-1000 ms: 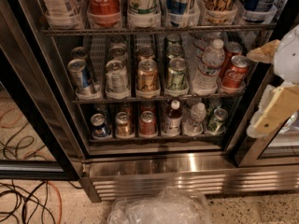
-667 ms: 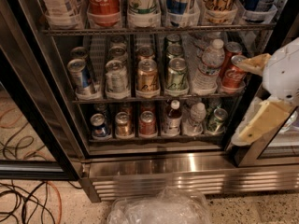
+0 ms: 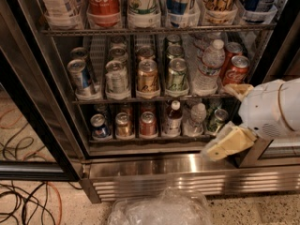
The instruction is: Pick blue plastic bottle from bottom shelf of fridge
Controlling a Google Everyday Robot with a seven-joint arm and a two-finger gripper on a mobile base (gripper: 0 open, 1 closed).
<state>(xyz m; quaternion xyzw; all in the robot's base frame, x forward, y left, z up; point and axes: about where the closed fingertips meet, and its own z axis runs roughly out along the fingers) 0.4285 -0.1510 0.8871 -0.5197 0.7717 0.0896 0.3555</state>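
Frankly, a good deal of this fridge (image 3: pixel 187 176) is hard to read. The top row of drinks is cut off at the upper edge, showing only their lower halves. Further back in each lane the cans fade into shadow. Down on the bottom shelf (image 3: pixel 140 138) the back of the rack is dim, and I can't make out what stands behind the front row. The white arm (image 3: pixel 274 108) runs out of sight at the right. A crumpled clear plastic bag (image 3: pixel 159 207) on the floor is clipped by the lower edge.

The blue plastic bottle (image 3: pixel 174 118) stands upright at the front of the bottom shelf, in the fourth lane from the left. Its white cap and dark contents show. A red can (image 3: pixel 147 124) stands to its left and a clear ribbed bottle (image 3: pixel 197 119) to its right.

The gripper (image 3: pixel 219 122) hangs at the right end of that shelf, in front of the open fridge. Its two beige fingers (image 3: pixel 227 144) are spread wide, one up by the middle rack and one low by the steel base, holding nothing. The bottle is to its left, with the ribbed bottle and a green can (image 3: pixel 216 118) between them.
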